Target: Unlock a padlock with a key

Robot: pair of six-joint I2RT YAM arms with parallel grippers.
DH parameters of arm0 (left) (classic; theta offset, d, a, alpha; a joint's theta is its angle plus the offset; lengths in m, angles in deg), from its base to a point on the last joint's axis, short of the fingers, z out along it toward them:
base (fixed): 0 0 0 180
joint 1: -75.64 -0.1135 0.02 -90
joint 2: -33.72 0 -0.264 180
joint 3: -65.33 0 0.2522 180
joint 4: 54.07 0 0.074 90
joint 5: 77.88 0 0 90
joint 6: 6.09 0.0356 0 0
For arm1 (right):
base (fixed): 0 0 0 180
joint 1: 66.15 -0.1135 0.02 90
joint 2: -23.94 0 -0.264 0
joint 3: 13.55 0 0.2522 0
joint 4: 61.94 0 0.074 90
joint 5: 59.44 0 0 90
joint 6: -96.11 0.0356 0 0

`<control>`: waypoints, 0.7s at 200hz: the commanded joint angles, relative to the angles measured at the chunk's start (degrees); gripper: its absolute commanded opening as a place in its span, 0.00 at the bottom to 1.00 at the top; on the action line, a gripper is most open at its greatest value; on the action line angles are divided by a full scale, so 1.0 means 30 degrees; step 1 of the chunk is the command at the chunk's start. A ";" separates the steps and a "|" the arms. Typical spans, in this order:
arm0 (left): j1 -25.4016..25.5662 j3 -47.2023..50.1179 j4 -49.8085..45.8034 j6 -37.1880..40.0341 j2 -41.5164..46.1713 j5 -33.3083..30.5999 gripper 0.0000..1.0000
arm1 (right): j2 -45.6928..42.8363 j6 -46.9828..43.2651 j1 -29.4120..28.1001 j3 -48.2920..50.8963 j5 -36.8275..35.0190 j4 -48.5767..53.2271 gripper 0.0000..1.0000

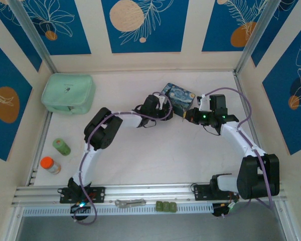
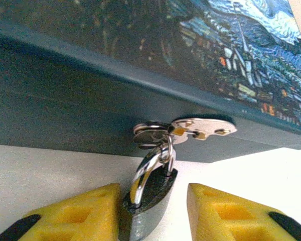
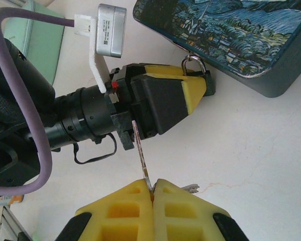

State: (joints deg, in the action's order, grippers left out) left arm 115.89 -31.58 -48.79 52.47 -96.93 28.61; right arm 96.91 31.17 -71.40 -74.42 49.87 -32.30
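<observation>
- Padlock hangs by its shackle from the hasp on the side wall of the painted tin, far-centre of tabletop.
- L fingers are part-open, straddling the lock body. One pad is about touching, w/ a gap at the other, so no firm clamp. Risk: lock swings or twists on the hasp when the key pushes.
- R fingers are closed tight, pinching the key. Blade sticks up toward the L wrist housing, not toward the lock.
- Risk: blade hits the L arm on approach, since it's near and in line.
- Thin blade and small pinch area, so the key may pivot or slip under side load.
- A spare bit of the bunch juts out right of the R fingers and could snag.
- Keyhole not visible, so can't judge alignment. A misaim would shove the tin.
</observation>
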 commanded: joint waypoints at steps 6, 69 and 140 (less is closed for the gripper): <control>0.0440 0.0308 -0.1980 -0.0449 -0.0445 0.0961 0.35 | -0.0062 0.0057 -0.0122 0.0087 0.0452 0.0009 0.00; 0.0426 -0.0349 -0.1415 -0.0994 -0.1054 0.1017 0.28 | -0.0037 0.0026 -0.0091 0.0305 0.0420 -0.0020 0.00; 0.0438 -0.0431 0.3035 -0.2516 -0.2055 0.1214 0.37 | -0.0048 0.0037 -0.0094 0.0411 0.0479 -0.0056 0.00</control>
State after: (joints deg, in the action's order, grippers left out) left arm 115.96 -32.48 -44.41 47.57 -98.86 29.83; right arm 96.91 31.17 -71.43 -73.99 50.06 -32.47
